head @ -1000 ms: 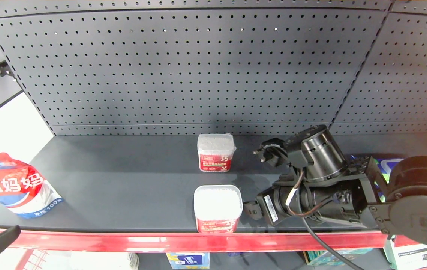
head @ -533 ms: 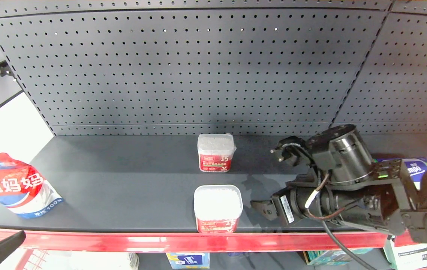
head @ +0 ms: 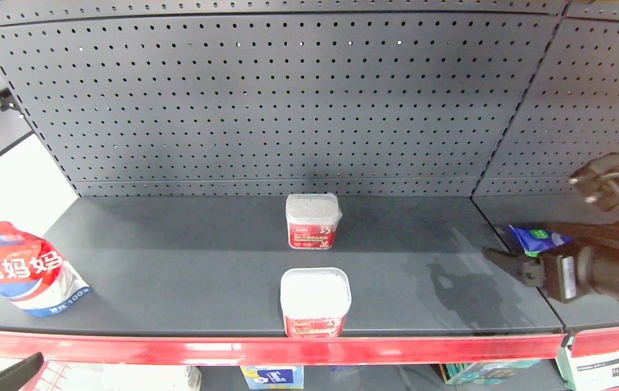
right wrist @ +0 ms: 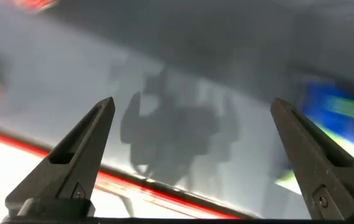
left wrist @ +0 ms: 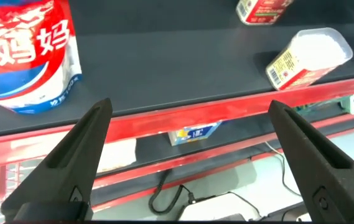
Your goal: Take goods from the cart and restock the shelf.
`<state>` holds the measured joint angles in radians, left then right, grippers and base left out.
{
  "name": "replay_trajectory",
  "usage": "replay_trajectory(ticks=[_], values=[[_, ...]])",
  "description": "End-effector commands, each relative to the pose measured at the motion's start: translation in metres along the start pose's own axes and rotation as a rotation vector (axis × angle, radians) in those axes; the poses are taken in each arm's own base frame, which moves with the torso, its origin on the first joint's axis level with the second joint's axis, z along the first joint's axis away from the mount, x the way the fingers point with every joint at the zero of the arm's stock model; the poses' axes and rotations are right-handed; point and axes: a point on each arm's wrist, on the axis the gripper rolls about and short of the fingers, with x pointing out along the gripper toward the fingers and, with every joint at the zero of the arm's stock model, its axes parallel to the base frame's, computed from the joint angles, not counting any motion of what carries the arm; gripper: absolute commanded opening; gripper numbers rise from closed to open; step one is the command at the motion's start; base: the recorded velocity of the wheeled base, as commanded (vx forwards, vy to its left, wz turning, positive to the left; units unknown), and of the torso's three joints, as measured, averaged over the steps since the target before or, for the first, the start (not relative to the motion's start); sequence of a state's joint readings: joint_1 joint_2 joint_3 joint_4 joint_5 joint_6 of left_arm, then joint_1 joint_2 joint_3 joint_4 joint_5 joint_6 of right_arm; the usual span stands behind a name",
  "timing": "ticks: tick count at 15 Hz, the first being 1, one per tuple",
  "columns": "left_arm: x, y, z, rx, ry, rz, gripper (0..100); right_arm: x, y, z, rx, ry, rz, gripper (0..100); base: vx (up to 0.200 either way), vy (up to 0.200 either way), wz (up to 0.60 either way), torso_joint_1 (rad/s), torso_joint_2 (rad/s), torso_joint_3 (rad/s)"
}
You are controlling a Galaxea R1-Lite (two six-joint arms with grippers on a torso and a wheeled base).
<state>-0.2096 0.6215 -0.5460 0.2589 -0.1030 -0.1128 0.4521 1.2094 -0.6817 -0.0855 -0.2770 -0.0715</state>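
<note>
Hanging empty over the shelf [head: 179, 260], that's where my right claw [right wrist: 192, 102] is, fingers spread wide with nothing between them. It sits out at the right end of the board, near the seam to the next bay, just beside a blue-and-green packet [head: 536, 238] lying there.

My left claw [left wrist: 190, 106] is low at the left, below the red front lip [head: 233, 347], and it is wide and empty too.

Stock check: two white-lidded tubs with red labels stand upright mid-shelf, one behind the other and well apart. The back tub [head: 312, 221] is near the pegboard wall [head: 260, 108]. The front tub [head: 316, 301] stands right at the lip, its label facing out. Off at the left end slumps a red, white and blue bag [head: 16, 269], clear of both tubs.

My read: I'm between placements. Nothing is in hand and the shelf has plenty of bare board, so the restock looks far from finished. The next move calls for going to the cart for another item, claw wide on the approach. Then bring it in beside the tubs, not over them. That front tub has little margin at the edge, so a nudge from my wrist could tip it off.
</note>
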Motion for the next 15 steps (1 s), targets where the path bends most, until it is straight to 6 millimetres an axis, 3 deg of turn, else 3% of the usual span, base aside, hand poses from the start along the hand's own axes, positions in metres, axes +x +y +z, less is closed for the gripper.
replay_trajectory(ticks=[1, 2, 3, 4, 6, 10, 13, 14, 15], values=[[-0.004, 0.000, -0.001, -0.003, -0.018, 0.020, 100, -0.058, -0.031, -0.009, 0.067, -0.141, -0.155, 100, 0.000, 0.000, 0.00, 0.000, 0.00, 0.000], [-0.013, 0.001, -0.009, -0.006, -0.003, 0.080, 100, -0.104, -0.041, -0.027, 0.096, -0.152, -0.227, 100, 0.000, 0.000, 0.00, 0.000, 0.00, 0.000], [-0.018, 0.002, -0.015, -0.010, 0.021, 0.100, 100, -0.122, -0.043, -0.037, 0.107, -0.143, -0.253, 100, 0.000, 0.000, 0.00, 0.000, 0.00, 0.000], [-0.031, 0.003, -0.029, -0.014, 0.078, 0.139, 100, -0.157, -0.041, -0.064, 0.130, -0.103, -0.304, 100, 0.000, 0.000, 0.00, 0.000, 0.00, 0.000], [-0.043, 0.003, -0.045, -0.042, 0.155, 0.252, 100, -0.179, -0.034, -0.093, 0.181, -0.062, -0.366, 100, 0.000, 0.000, 0.00, 0.000, 0.00, 0.000], [-0.054, -0.003, -0.074, -0.140, 0.227, 0.426, 100, -0.188, -0.012, -0.145, 0.230, 0.108, -0.467, 100, 0.000, 0.000, 0.00, 0.000, 0.00, 0.000], [-0.056, -0.004, -0.105, -0.127, 0.210, 0.428, 100, -0.175, -0.004, -0.178, 0.208, 0.077, -0.376, 100, 0.000, 0.000, 0.00, 0.000, 0.00, 0.000], [-0.058, -0.002, -0.129, -0.037, 0.163, 0.396, 100, -0.162, 0.000, -0.194, 0.171, 0.003, -0.345, 100, 0.000, 0.000, 0.00, 0.000, 0.00, 0.000], [-0.061, -0.002, -0.138, 0.014, 0.110, 0.371, 100, -0.156, -0.002, -0.192, 0.169, -0.044, -0.351, 100, 0.000, 0.000, 0.00, 0.000, 0.00, 0.000]])
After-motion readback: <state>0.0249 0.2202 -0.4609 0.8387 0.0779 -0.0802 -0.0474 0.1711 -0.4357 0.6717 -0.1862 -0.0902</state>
